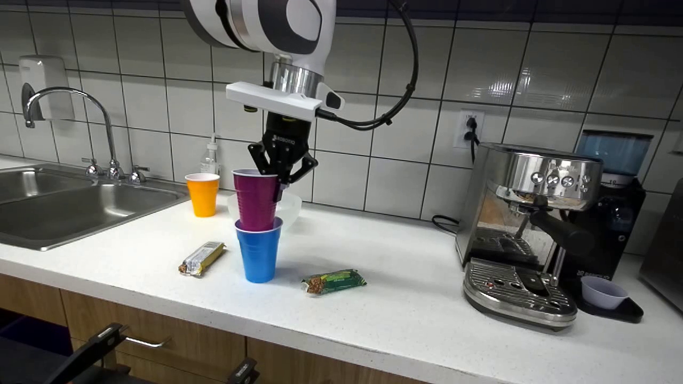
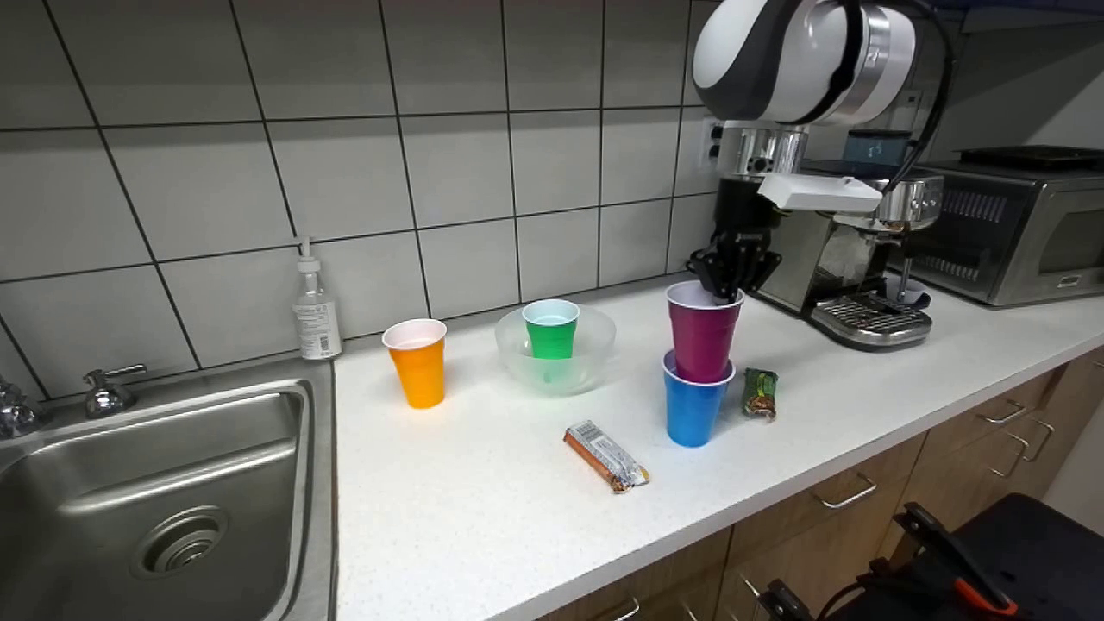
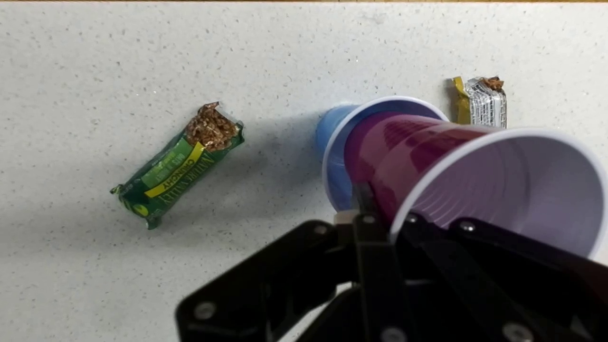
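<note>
Wrist view: across the speckled white bench (image 3: 85, 280) I see the gripper (image 3: 392, 216) closed on the wall of a maroon cup (image 3: 403, 152), one finger outside, one inside, the inner tip hard to make out. The maroon cup sits in the mouth of an upright blue cup (image 3: 331, 124) and partly covers a yellow-and-silver wrapped bar (image 3: 487, 102); a green Nature Valley Crunchy bar (image 3: 173, 173) lies apart.

From where I stand, in an exterior view, a steel double sink (image 1: 117, 208), cut off at the left, and an espresso machine (image 1: 539, 181) flank the cups before a tiled wall (image 1: 405, 138). The white arm (image 1: 315, 58), cropped at the top, reaches down, gripper lowermost; the cups block most of a translucent bowl (image 1: 291, 210).

That bowl holds a green cup (image 2: 552, 338) in an exterior view, beside an orange cup (image 2: 420, 371); here the maroon cup hides most of the fingertips.
</note>
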Robot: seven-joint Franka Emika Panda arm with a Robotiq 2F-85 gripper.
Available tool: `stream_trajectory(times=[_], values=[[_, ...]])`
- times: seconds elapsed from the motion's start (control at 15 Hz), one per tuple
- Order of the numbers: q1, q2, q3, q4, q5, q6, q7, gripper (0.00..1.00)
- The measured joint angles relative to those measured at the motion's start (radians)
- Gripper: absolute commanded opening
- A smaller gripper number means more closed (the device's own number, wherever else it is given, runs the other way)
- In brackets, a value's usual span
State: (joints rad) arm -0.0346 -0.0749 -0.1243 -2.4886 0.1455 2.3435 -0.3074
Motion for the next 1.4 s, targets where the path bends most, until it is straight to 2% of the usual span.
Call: stream_trajectory(times=[0.47, 0.6, 1.2, 1.27, 1.4], values=[[0.000, 0.028, 0.009, 0.000, 0.000, 0.043, 0.001, 0.01], [0.000, 0.033, 0.009, 0.000, 0.000, 0.048, 0.001, 0.28], [0.000, 0.041, 0.009, 0.000, -0.001, 0.049, 0.003, 0.95], [0.000, 0.041, 0.009, 0.000, -0.001, 0.049, 0.003, 0.99], [0.000, 0.042, 0.009, 0.000, -0.001, 0.049, 0.003, 1.00]])
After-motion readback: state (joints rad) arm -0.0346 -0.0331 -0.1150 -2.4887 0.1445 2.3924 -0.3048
